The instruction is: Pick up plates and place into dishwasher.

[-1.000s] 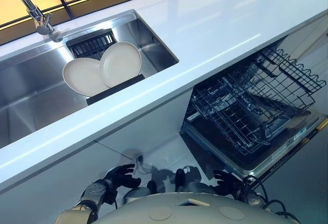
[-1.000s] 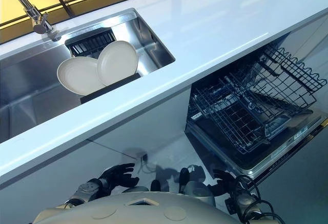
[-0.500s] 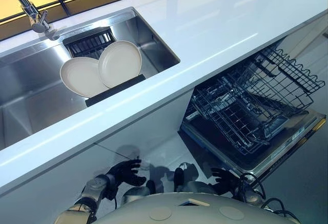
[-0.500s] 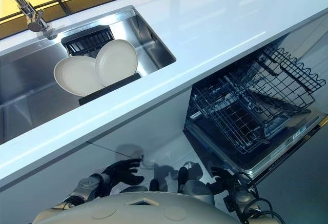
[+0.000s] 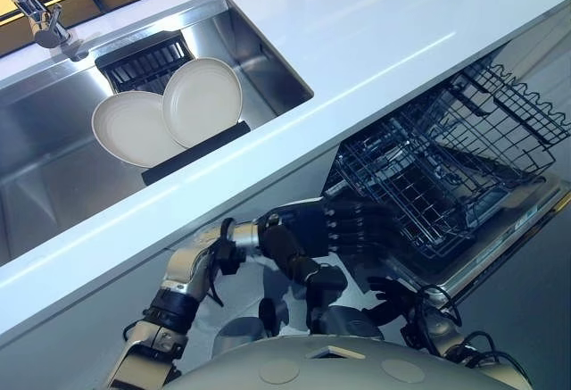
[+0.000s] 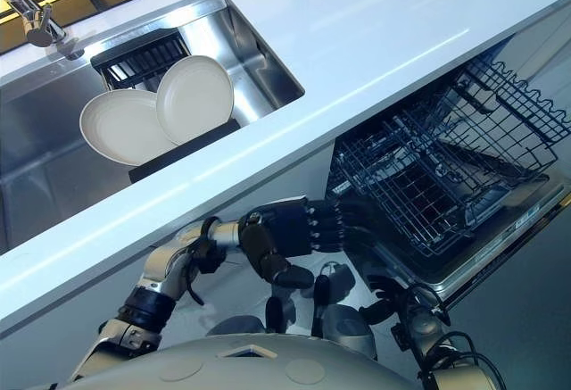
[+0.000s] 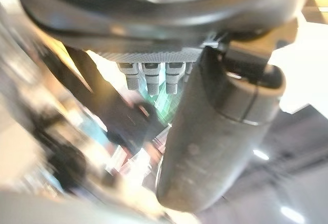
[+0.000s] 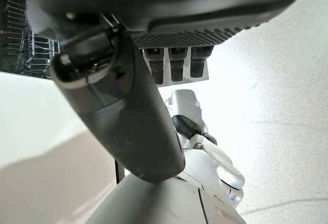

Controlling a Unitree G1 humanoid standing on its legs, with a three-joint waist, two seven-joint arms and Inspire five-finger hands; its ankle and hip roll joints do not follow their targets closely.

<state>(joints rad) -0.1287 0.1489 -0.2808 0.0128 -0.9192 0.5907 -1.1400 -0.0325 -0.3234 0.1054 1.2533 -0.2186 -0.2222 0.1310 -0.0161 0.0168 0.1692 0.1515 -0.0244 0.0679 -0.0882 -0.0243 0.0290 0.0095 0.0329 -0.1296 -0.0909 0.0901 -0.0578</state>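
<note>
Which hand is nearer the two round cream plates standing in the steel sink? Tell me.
Left. The left hand is raised below the white counter edge, under the two round cream plates, fingers straight. The right hand hangs lower, beneath the open dishwasher's wire rack.

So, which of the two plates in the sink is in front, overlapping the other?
The right plate: its whole round face shows and its edge covers part of the left plate.

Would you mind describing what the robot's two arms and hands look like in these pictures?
Both arms are silver-grey with dark bands at the joints. The left hand is dark, with a row of segmented fingers and a thick rounded thumb. The right hand is equally dark, and black cables loop beside its wrist.
</note>
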